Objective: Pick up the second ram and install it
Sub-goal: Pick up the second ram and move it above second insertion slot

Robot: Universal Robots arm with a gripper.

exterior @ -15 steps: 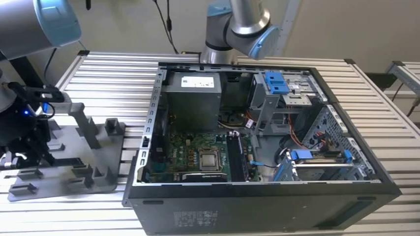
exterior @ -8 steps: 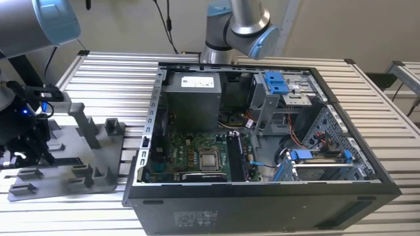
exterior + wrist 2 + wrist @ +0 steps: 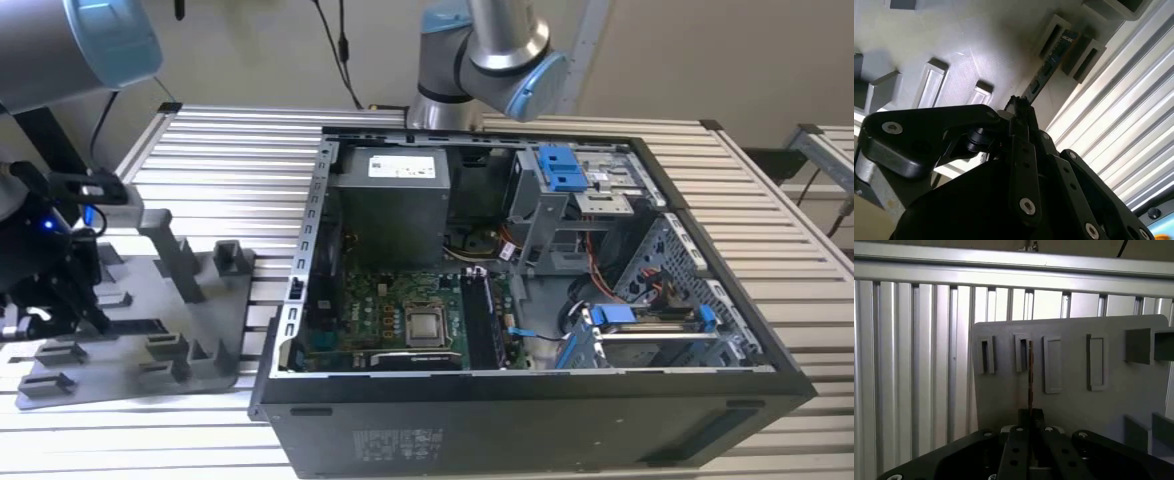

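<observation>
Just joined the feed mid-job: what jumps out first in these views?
The open computer case dominates the middle of the exterior view, its motherboard exposed. At that view's left lies a grey fixture; in the first wrist view the gripper is shut on the second ram, a thin stick standing on edge with its far end clear of the fixture slots.

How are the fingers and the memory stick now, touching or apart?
Touching. In the first wrist view the fingers sit against both sides of the memory stick, with no gap at its end.
</observation>
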